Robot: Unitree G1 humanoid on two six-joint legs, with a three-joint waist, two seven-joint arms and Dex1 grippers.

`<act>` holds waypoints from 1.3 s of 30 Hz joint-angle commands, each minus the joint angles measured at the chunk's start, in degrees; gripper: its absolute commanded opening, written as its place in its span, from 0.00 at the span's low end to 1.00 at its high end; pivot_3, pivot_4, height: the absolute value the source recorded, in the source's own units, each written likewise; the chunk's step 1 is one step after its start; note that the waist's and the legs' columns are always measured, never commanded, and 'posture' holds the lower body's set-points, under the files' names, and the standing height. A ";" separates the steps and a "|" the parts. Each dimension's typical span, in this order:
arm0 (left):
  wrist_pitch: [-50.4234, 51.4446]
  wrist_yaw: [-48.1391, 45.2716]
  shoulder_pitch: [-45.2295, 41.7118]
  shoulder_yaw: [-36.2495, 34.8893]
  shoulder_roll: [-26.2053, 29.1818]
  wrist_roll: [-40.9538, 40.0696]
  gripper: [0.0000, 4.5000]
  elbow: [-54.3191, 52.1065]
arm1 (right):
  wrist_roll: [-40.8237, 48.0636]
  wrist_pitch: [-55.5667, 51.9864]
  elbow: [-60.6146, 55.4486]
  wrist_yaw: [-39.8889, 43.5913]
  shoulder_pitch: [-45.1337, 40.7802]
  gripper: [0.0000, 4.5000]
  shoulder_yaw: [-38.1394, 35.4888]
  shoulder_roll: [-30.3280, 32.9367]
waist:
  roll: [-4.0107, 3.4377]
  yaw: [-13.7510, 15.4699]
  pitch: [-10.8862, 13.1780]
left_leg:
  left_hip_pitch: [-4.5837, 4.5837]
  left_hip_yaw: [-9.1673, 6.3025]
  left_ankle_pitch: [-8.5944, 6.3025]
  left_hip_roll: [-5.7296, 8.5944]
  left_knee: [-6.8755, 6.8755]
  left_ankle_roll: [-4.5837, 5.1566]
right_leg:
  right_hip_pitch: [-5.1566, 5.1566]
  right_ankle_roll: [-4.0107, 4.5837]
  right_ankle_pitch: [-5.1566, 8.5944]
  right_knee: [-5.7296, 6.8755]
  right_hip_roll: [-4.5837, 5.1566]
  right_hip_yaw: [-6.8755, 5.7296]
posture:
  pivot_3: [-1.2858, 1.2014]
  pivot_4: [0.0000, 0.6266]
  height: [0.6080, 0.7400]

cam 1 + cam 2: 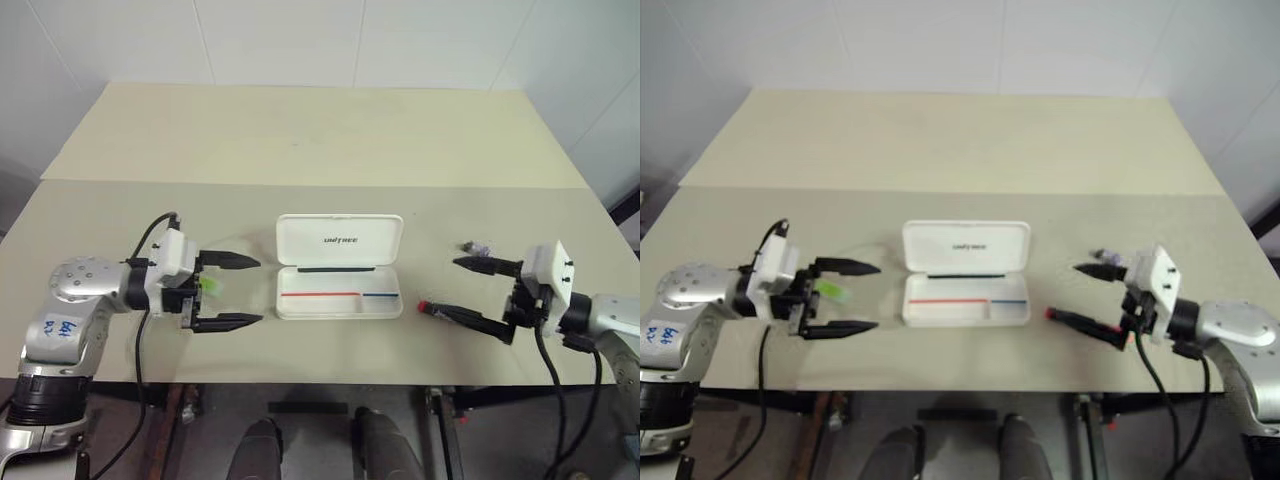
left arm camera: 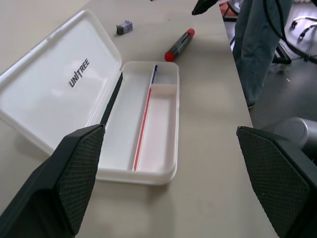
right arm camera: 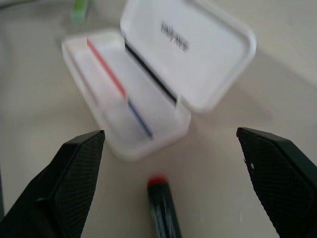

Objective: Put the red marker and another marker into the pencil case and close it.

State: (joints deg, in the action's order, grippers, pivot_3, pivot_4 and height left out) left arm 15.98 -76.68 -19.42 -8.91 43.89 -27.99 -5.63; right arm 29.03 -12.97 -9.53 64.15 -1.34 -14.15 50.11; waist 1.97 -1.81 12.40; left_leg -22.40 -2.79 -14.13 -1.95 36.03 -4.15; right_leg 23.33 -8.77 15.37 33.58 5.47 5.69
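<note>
The white pencil case [image 1: 339, 283] lies open at the table's middle, lid laid back and tray holding nothing but its red-and-blue stripe. The red marker [image 1: 426, 306] lies on the table just right of the case, its barrel partly hidden under the near finger of my right gripper [image 1: 448, 286], which is open astride it. In the right wrist view the red marker [image 3: 161, 203] sits between the spread fingers. Left of the case, the lime-green highlighter [image 1: 210, 286] shows between the fingers of my open left gripper [image 1: 258, 291], close to the palm. I cannot tell whether it touches them.
A tiny grey-purple object [image 1: 482, 247] lies just beyond the right gripper's far finger. The table's front edge [image 1: 330, 384] runs on the near side of both hands. A seam [image 1: 300, 183] crosses the tabletop behind the case.
</note>
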 commanded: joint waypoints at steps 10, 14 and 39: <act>4.99 -5.11 -9.02 -0.25 3.65 -6.83 0.99 1.98 | -8.28 10.46 20.35 10.32 -5.31 1.00 3.67 2.48 | -0.01 -0.88 0.00 | 0.03 0.01 0.02 0.00 0.02 0.00 | 0.00 -0.04 -0.02 0.11 -0.02 0.02 | 0.52 0.24 1.00; 5.46 -5.39 -10.24 0.23 4.12 -6.67 0.99 2.24 | -10.52 13.04 27.72 12.20 -9.30 1.00 6.12 1.74 | 0.00 -1.33 0.01 | 0.02 0.02 0.02 0.01 0.02 0.00 | 0.00 -0.05 -0.03 0.12 -0.01 0.03 | 0.52 0.24 1.00; -0.69 -4.38 -8.77 0.04 3.04 -4.24 1.00 5.33 | -9.47 12.30 23.94 12.29 -13.28 0.13 3.81 3.64 | -0.06 -1.39 0.04 | 0.07 0.01 0.03 0.01 0.02 -0.01 | 0.02 -0.24 -0.12 0.29 -0.01 0.04 | 0.52 0.24 1.00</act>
State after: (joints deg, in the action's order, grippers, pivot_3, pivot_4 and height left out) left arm 17.02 -80.59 -28.25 -7.99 46.14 -32.77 -0.35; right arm 18.29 -0.55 16.78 76.31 -13.45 -7.52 51.88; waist 1.92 -3.20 12.44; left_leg -22.33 -2.77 -14.10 -1.94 36.05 -4.16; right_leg 23.35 -9.01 15.25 33.87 5.45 5.73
